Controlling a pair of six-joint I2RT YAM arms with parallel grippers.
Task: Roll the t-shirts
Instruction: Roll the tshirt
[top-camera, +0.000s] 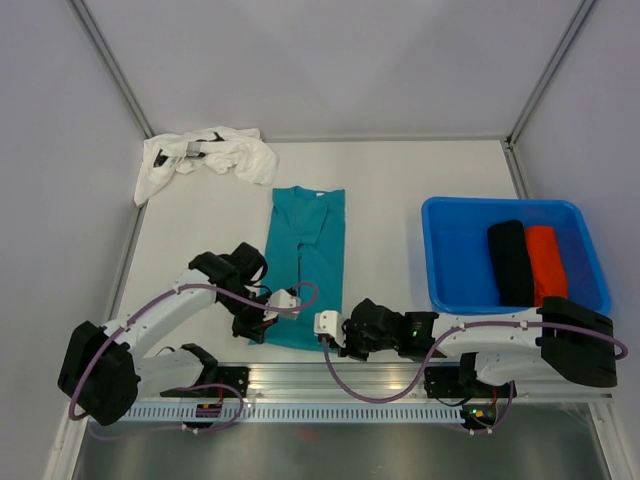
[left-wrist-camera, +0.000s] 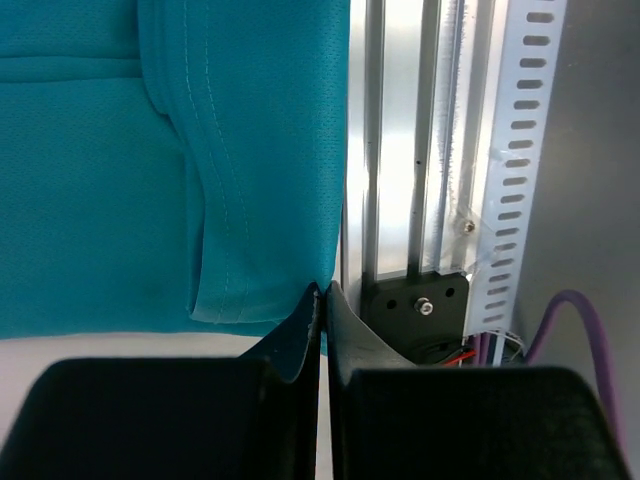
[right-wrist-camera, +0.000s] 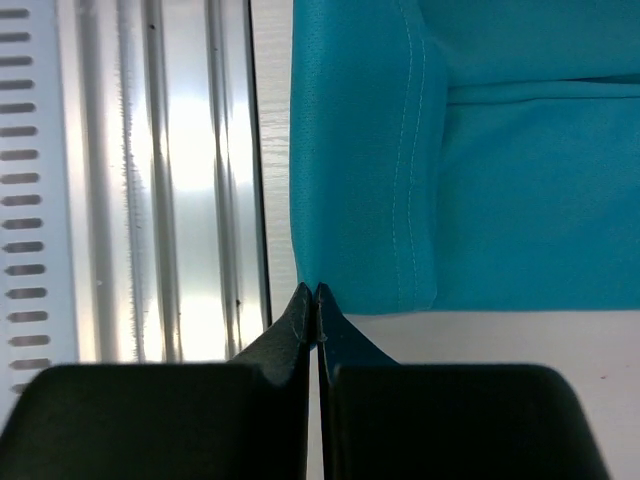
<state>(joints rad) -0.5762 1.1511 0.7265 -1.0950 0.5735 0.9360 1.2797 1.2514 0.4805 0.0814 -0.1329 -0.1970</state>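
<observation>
The teal t-shirt (top-camera: 305, 255) lies folded into a long strip in the middle of the table, its hem at the near edge. My left gripper (top-camera: 260, 330) is shut on the hem's near-left corner (left-wrist-camera: 323, 292). My right gripper (top-camera: 330, 345) is shut on the hem's near-right corner (right-wrist-camera: 317, 290). The teal cloth (left-wrist-camera: 100, 200) fills most of the left wrist view, and the same cloth (right-wrist-camera: 500, 180) lies flat in the right wrist view. A white t-shirt (top-camera: 210, 155) sits crumpled at the back left. A black t-shirt (top-camera: 510, 262) and an orange-red t-shirt (top-camera: 545, 262) lie rolled in the tub.
The blue plastic tub (top-camera: 440, 250) stands on the right side of the table. The aluminium rail (top-camera: 400, 385) with both arm bases runs along the near edge, just in front of the hem. Grey walls close in the back and sides.
</observation>
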